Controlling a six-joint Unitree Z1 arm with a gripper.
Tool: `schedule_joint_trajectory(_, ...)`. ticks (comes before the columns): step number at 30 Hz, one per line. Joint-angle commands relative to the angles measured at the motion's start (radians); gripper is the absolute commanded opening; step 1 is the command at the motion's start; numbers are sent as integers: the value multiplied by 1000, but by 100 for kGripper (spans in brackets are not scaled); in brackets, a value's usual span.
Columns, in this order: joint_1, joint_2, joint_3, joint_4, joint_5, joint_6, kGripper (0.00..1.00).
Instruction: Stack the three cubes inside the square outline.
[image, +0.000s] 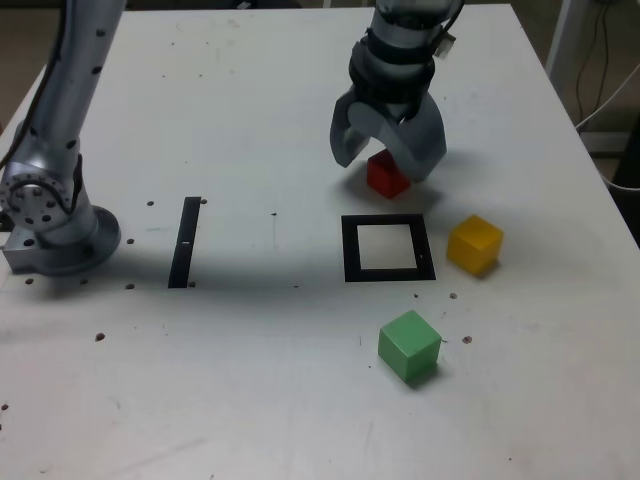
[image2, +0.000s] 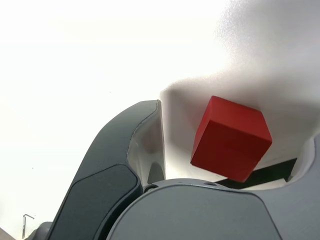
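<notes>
While jaws partly hide it outside, wrist view shows red cube (image2: 231, 137).

White table (image: 250, 380) — red (image: 386, 176), yellow (image: 474, 244), green (image: 409, 345) cubes, square outline (image: 388, 249), blk strip (image: 185, 241).

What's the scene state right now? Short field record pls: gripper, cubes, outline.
gripper: open, jaws either side of the red cube, not closed on it
red cube: on the table, beyond the square outline
square outline: nothing inside
yellow cube: on the exterior view's right of the outline
green cube: nearer the camera than the outline
stack: not started
</notes>
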Motion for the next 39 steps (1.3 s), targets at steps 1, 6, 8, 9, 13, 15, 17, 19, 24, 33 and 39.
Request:
schedule_joint_trajectory(1, -6, 9, 3, -6, 7, -8, 94)
schedule_joint_trajectory(6, -13, 14, 1, -10, 17, -21, 92)
schedule_joint_trajectory(8, -14, 16, -1, -10, 18, -23, 91)
schedule_joint_trajectory(9, -14, 18, -2, -10, 19, -24, 91)
schedule_joint_trajectory(13, -14, 24, -6, -10, 23, -30, 87)
schedule_joint_trajectory(15, -14, 26, -8, -10, 26, -35, 83)
schedule_joint_trajectory(17, -14, 28, -8, -10, 27, -40, 78)
schedule_joint_trajectory(19, -14, 28, -9, -10, 31, -47, 73)
schedule_joint_trajectory(24, -14, 27, -9, -11, 46, -66, 57)
schedule_joint_trajectory(33, -16, 28, -13, -17, 56, -72, 35)
schedule_joint_trajectory(39, -16, 30, -20, -8, 56, -74, 31)
